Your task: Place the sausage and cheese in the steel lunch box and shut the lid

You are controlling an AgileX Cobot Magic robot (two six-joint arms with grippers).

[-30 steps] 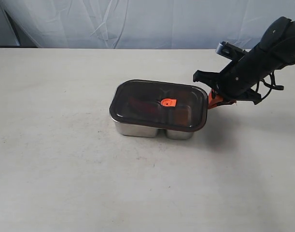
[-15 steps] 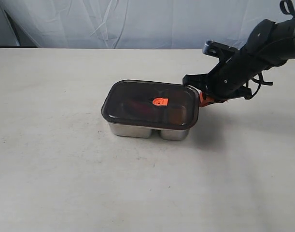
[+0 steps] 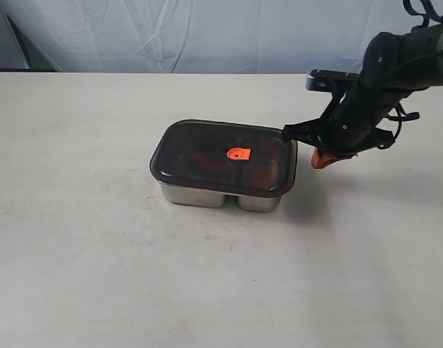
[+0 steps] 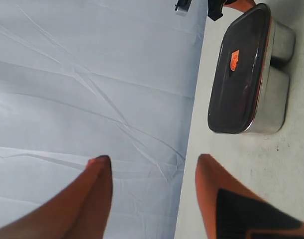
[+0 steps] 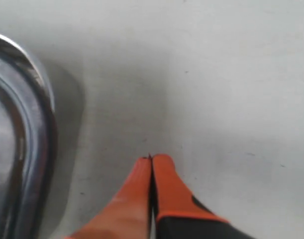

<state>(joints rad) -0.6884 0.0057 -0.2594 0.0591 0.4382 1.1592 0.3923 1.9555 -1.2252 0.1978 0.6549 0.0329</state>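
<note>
**Pointing a shut gripper at the desk beside the closed lunch box**

The right gripper [image 3: 324, 158] has its orange fingers pressed together with nothing between them, tips low over the pale desk [image 3: 98, 254]. It sits just beside the right short end of the shiny rectangular stainless-steel lunch box [image 3: 199, 194]. Whether it touches that end cannot be told.

A dark smoky translucent lid [image 3: 268, 141] with rounded corners lies flat on the box, covering its whole top. A small orange valve tab [image 3: 238, 154] sits at the lid's middle.

Through the lid a glossy red sausage [image 3: 203, 158] shows dimly in the left part. A yellow-orange cheese block [image 3: 263, 172] shows in the right part.

The box's long axis runs across the exterior view, left to right.

The left gripper [image 4: 152, 159] is well apart from the box, its orange fingers spread and empty.
</note>
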